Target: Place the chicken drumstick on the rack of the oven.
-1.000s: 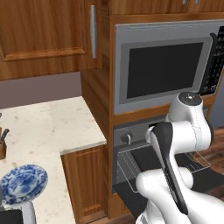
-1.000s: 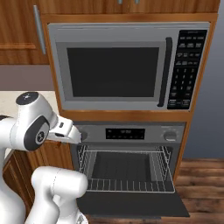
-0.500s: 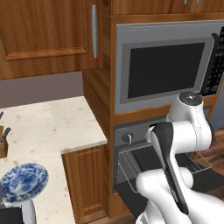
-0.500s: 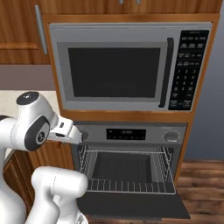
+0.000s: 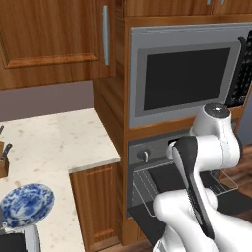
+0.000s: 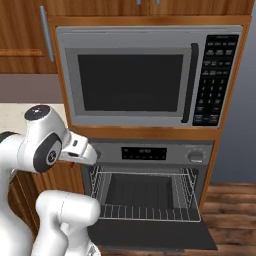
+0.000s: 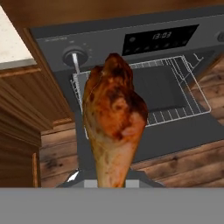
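Observation:
In the hand view, the orange-brown chicken drumstick [image 7: 114, 118] stands upright in the middle, thin end down between my gripper's [image 7: 113, 181] jaws, which are shut on it. Behind it lies the oven [image 7: 144, 41], its door folded down and its silver wire rack [image 7: 175, 114] pulled partly out of the dark cavity. The drumstick hangs in the air in front of the oven's left part, apart from the rack. The right base view shows the oven [image 6: 150, 152] and the rack [image 6: 150, 212], with my arm at the left.
A steel microwave [image 6: 135, 82] sits above the oven. The open oven door [image 6: 160, 235] juts out low over the wood floor. A pale counter [image 5: 49, 142] at the left carries a blue patterned plate [image 5: 27, 204] and a knife block [image 5: 4, 162]. Wooden cabinets stand to the left of the oven.

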You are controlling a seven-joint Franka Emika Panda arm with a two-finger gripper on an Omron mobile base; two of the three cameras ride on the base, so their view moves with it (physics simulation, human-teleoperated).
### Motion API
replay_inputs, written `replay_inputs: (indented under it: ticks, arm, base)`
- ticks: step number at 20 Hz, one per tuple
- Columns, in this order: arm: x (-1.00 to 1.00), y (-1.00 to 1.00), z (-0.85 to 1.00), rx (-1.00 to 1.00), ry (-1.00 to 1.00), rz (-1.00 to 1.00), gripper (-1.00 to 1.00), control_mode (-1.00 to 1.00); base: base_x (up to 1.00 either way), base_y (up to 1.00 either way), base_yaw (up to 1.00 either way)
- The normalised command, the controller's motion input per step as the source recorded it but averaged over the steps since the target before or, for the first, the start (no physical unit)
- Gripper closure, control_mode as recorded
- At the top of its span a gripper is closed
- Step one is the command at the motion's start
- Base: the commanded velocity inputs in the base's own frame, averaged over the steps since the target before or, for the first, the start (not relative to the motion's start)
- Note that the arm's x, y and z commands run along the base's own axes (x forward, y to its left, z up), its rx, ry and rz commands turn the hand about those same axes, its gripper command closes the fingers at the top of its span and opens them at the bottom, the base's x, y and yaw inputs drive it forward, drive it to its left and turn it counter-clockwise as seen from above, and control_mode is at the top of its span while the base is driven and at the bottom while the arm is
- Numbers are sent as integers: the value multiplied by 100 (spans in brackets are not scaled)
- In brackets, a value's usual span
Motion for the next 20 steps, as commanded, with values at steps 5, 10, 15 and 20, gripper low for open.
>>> replay_inputs:
  ticks: [5, 10, 15, 20]
  arm:
    - [48, -100, -30, 22, -2, 10, 100, -100]
    - [71, -100, -58, 28, -2, 11, 100, -100]
    - [72, -100, -92, 13, -36, 23, 100, -100]
    - [38, -92, -96, 0, -20, 17, 100, -100]
  base:
    - [0, 0, 0]
    - [0, 0, 0]
    - [0, 0, 0]
    - [0, 0, 0]
